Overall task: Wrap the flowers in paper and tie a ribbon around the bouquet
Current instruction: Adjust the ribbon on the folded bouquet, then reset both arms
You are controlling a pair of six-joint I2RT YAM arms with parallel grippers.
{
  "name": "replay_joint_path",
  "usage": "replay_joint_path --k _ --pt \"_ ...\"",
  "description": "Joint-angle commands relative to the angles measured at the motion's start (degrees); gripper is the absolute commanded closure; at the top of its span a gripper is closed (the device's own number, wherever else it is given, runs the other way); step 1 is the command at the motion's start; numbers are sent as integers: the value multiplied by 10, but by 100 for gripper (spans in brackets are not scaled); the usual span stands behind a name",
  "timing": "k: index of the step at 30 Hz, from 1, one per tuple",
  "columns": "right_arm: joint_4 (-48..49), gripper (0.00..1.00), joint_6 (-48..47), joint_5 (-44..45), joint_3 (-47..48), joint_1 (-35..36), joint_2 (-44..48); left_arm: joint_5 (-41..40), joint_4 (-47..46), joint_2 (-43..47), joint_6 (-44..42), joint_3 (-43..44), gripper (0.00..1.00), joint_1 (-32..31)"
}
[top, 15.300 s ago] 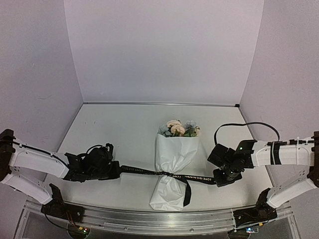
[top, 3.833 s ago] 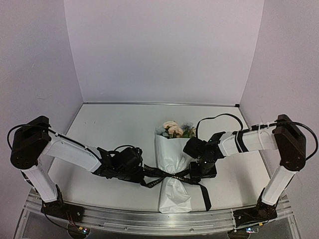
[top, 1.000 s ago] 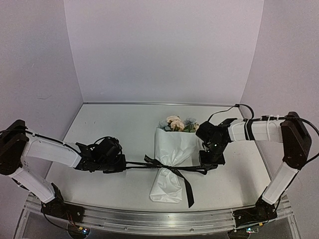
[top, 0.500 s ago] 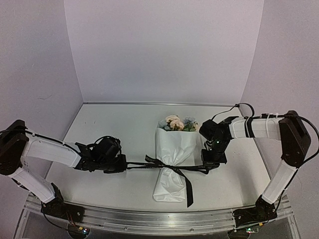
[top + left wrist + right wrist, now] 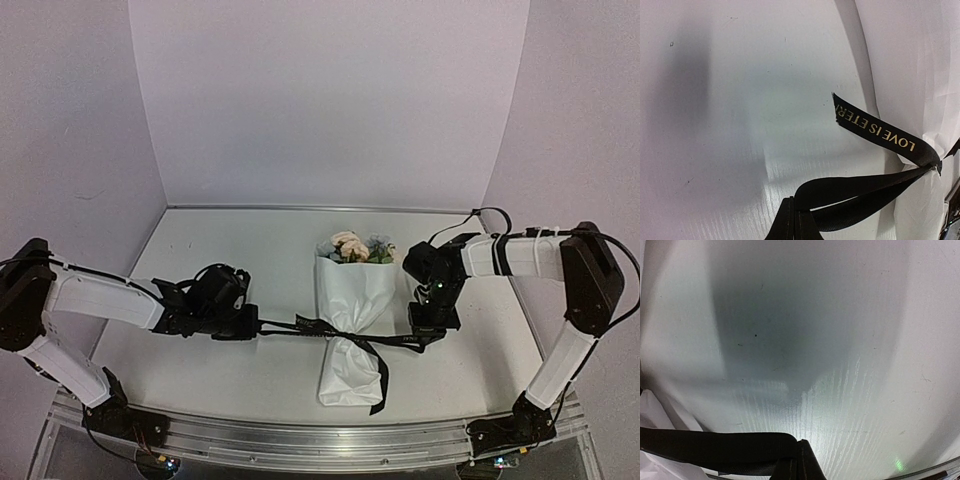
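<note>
Bouquet [image 5: 352,310] lies near the middle of the table [image 5: 240,250], a little toward its right edge, set lengthwise. The flowers [image 5: 355,248] point at the far edge and the pinched stem end at the near edge. The white paper [image 5: 355,290] is already closed into a cone around the stems. The black ribbon [image 5: 290,326] crosses the cone at its narrowest part and meets in a knot [image 5: 335,331]. One long tail [image 5: 380,385] trails off toward the near edge. The two arms sit on opposite sides of the cone, each holding a strand out sideways, low over the table. This looks like the cinching pull, with equal and opposite tension that tightens the knot without dragging the bouquet. The ribbon runs almost straight from hand to hand, which suggests it is taut. Left gripper [image 5: 250,327]: jaws pinched fully together on a doubled loop of ribbon, which the wrist view shows rising from between the fingertips toward the paper. A short cut end [image 5: 875,132] with pale lettering stands free beside that loop. Right gripper [image 5: 420,340]: jaws likewise closed tight, with a flat strand of ribbon clamped between them and running off toward the paper. Neither gripper touches paper or blooms. By judgement the wrap is complete and the tie is nearly so. The risk is thin paper tearing or the cone sliding if one side pulls harder.
</note>
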State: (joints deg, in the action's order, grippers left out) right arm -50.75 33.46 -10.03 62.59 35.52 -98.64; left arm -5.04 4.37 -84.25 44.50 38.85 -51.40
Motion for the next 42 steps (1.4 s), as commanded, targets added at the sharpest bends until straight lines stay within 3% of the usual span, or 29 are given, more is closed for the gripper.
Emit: replay_joint_path --k 1,6,10,18,21,23,24,42 --pt "-47 95 1 14 4 -8 30 -3 22 -4 -23 21 100 7" --pt "-50 82 1 -3 5 -7 46 4 19 -3 -28 28 100 1" --pt "-50 62 5 -15 4 1 65 1 22 13 -26 26 88 -1" --pt "-50 28 16 -30 0 16 116 -5 30 77 -29 25 35 -3" --pt "-50 14 18 -21 -9 26 147 -12 35 105 -41 32 21 -3" --pt "-50 3 21 -9 -18 34 171 -20 43 121 -50 43 3 -3" --pt "-50 2 22 -4 -23 37 183 -23 47 129 -56 48 0 -3" --pt "-64 2 40 100 -136 69 435 -148 121 225 -80 144 0 -3"
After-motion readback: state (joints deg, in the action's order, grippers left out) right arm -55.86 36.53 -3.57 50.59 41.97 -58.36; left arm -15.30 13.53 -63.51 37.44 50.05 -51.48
